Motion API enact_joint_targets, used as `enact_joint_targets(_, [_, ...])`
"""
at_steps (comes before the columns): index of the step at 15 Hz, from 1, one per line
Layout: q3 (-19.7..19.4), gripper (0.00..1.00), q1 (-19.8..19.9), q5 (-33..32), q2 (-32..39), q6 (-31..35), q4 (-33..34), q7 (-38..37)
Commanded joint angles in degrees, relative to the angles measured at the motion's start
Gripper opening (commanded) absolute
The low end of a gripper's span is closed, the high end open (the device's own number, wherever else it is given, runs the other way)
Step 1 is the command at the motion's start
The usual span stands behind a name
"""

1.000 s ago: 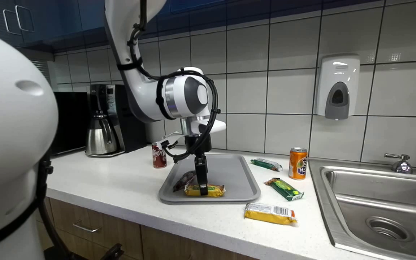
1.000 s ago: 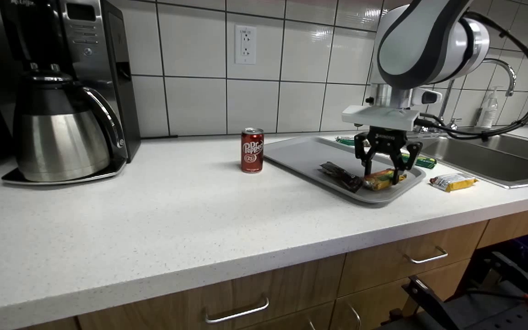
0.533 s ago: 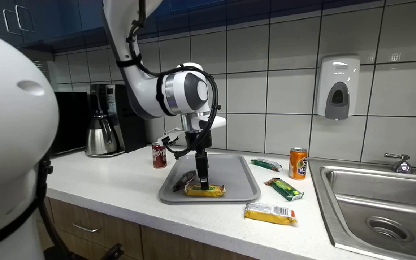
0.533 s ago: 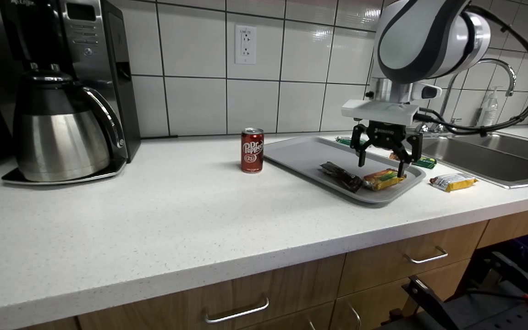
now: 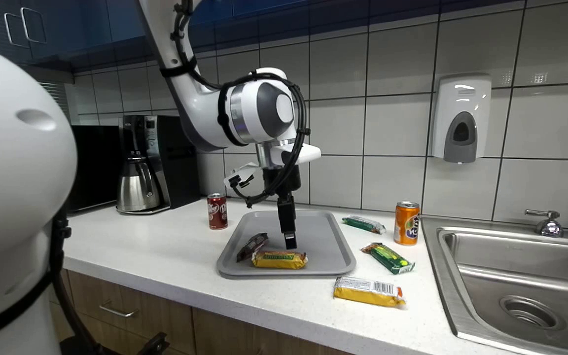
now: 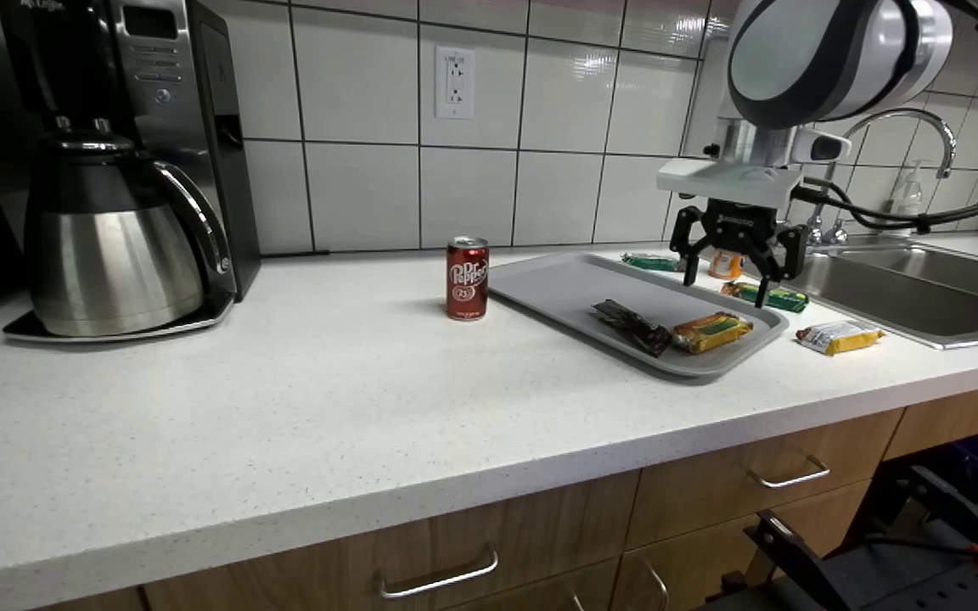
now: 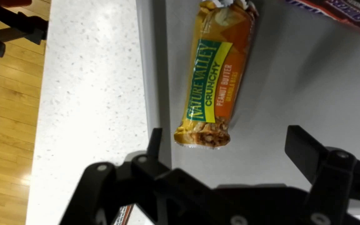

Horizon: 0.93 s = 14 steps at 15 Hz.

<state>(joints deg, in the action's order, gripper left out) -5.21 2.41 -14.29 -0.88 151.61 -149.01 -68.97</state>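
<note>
The gray tray (image 5: 321, 239) carries the yellow granola bar (image 5: 279, 261) near its 6 o'clock edge in an exterior view. The gripper (image 6: 727, 291), around that bar a second ago, has spread wide and risen clear, holding nothing; setting the bar down looks finished. In an exterior view, a red can (image 6: 467, 280) at roughly the tray's 9 o'clock reads "Dr Pepper" and "23". The granola bar's wrapper says "Nature Valley Crunchy Peanut Butter Granola Bars"; at its 2 o'clock in the wrist view, a dark bar (image 7: 352, 11) seems to say "Snickers".
</note>
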Motion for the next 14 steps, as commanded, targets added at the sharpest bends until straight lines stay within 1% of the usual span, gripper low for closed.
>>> enact_joint_targets(1, [-0.4, 1.0, 2.28, -0.4, -5.88, -1.54, -3.74, -0.13])
enact_joint_targets(8, [-0.26, 1.0, 7.64, -1.12, -9.6, -2.56, -5.65, -1.97])
enact_joint_targets(12, [-0.54, 1.0, 10.75, -1.9, -8.67, -2.8, -5.37, -3.58])
enact_joint_targets(14, [-0.66, 1.0, 12.34, -3.1, -8.07, -3.07, -4.9, -5.8])
